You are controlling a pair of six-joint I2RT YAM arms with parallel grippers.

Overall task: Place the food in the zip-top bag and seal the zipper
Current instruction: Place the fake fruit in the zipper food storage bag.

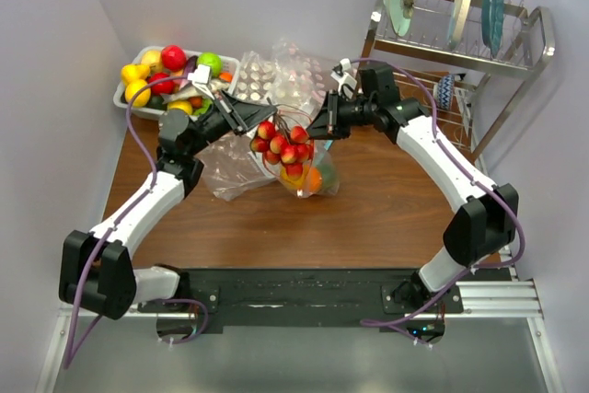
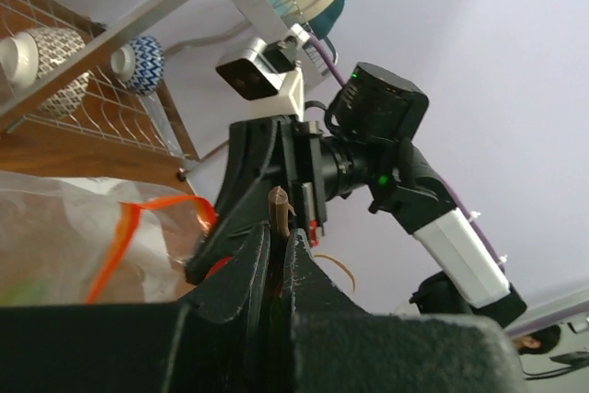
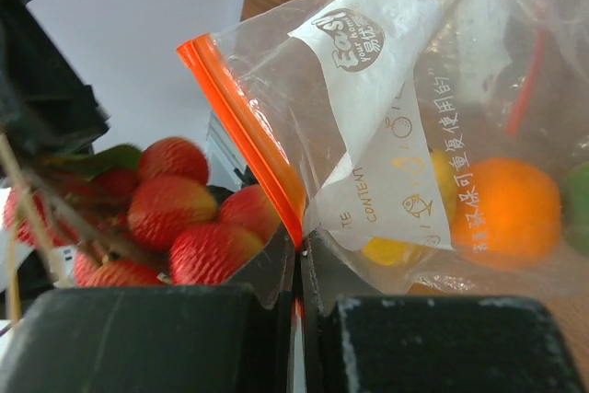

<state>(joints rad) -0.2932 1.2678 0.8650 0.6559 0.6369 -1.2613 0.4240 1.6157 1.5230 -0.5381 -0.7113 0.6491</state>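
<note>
My left gripper (image 1: 256,124) (image 2: 279,232) is shut on the brown stem (image 2: 278,202) of the red fruit cluster (image 1: 283,143) (image 3: 175,213). The cluster hangs at the mouth of the zip-top bag (image 1: 308,172) (image 3: 368,89). My right gripper (image 1: 322,128) (image 3: 299,246) is shut on the bag's orange-red zipper (image 3: 241,121) (image 2: 118,238) and holds the mouth up. Inside the bag lie an orange (image 3: 506,209) (image 1: 313,181), a yellow lemon (image 3: 391,250) and, at the edge of the right wrist view, something green (image 3: 580,209).
A white tray (image 1: 129,98) of more toy fruit stands at the back left. Other clear bags (image 1: 285,71) lie behind the grippers. A metal dish rack (image 1: 460,43) with plates and cups fills the back right. Walls close in on both sides.
</note>
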